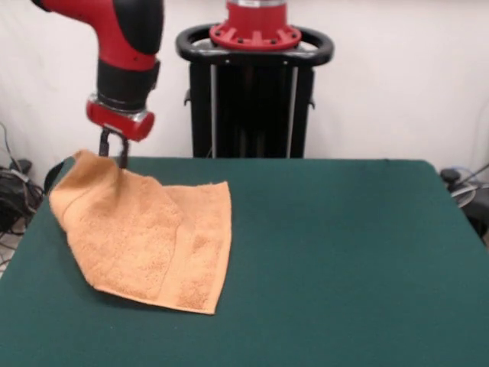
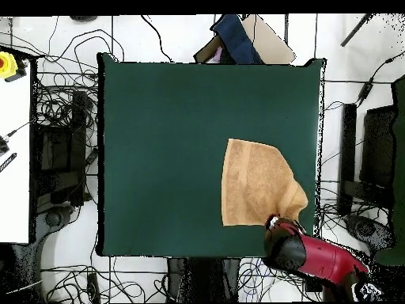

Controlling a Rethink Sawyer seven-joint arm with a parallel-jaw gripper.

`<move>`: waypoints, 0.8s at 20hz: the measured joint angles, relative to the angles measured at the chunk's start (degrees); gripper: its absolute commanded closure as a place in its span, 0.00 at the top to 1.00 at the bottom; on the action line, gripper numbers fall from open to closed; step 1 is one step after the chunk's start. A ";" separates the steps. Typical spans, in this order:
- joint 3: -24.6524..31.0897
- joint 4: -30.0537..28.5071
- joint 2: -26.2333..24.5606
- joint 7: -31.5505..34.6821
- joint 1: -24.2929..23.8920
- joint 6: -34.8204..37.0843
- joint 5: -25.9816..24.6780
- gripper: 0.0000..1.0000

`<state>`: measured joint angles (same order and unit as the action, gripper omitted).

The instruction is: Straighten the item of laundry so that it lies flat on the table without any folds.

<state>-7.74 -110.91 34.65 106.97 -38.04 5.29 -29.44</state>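
A: Green surface (image 1: pixel 344 252) — where is the towel (image 1: pixel 153 237) lying?

B: Near one corner, partly folded. The claw (image 1: pixel 113 153) is clamping its raised corner, lifting it.

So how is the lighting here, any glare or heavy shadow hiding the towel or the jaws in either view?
Front view: even, soft light, no glare; the towel casts only a thin shadow along its near edge, and the gripper reads clearly against the pale wall. Overhead view: flat light on the table, but the arm covers the gripper.
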 measured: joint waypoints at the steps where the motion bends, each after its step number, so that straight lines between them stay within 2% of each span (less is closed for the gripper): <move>1: 0.22 -0.41 0.01 0.00 -0.02 0.01 0.00 1.00; 5: 0.46 -1.84 0.72 0.00 0.72 0.02 0.04 1.00; 10: 0.41 -2.39 5.52 0.00 6.66 1.13 1.52 1.00; 16: 0.76 -1.03 8.52 0.00 10.78 1.80 5.65 1.00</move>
<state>-6.98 -111.95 43.16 106.97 -27.26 7.09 -23.79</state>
